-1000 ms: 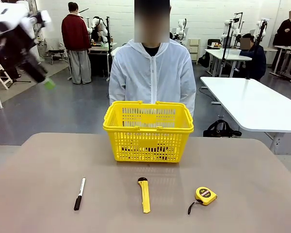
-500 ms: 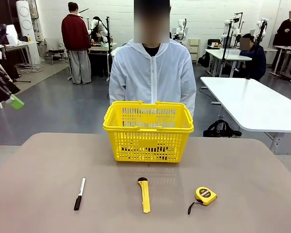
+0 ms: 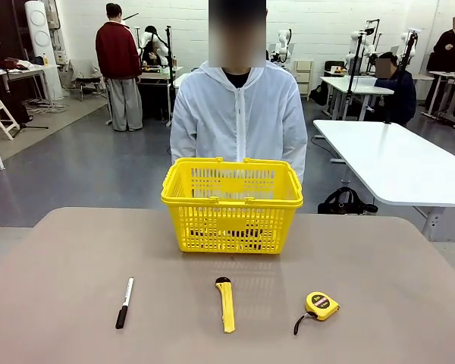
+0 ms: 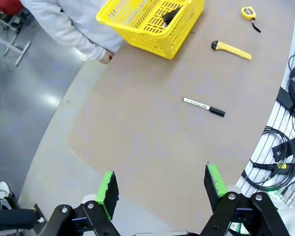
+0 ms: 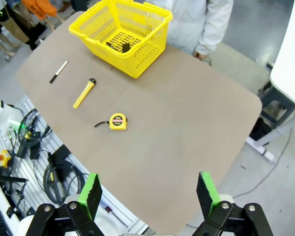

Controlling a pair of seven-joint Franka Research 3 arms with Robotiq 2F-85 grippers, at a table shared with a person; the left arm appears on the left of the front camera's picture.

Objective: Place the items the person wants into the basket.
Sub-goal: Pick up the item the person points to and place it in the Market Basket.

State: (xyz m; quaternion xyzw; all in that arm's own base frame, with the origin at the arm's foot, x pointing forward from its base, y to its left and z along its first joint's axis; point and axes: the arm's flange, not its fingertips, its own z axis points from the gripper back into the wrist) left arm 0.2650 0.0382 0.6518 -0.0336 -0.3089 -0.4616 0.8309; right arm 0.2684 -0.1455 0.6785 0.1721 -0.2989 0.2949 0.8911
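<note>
Probably light, rigid, slick: the knife (image 3: pixel 226 307), 6 o'clock of the basket (image 3: pixel 231 203), wants a pinch across its yellow middle. Left end effector (image 4: pixel 160 177) and right end effector (image 5: pixel 148 182) gape wide, empty.

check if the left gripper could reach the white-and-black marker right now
Probably yes: the left gripper hangs open high above the table, where the white-and-black marker lies alone, apart from the utility knife.
</note>
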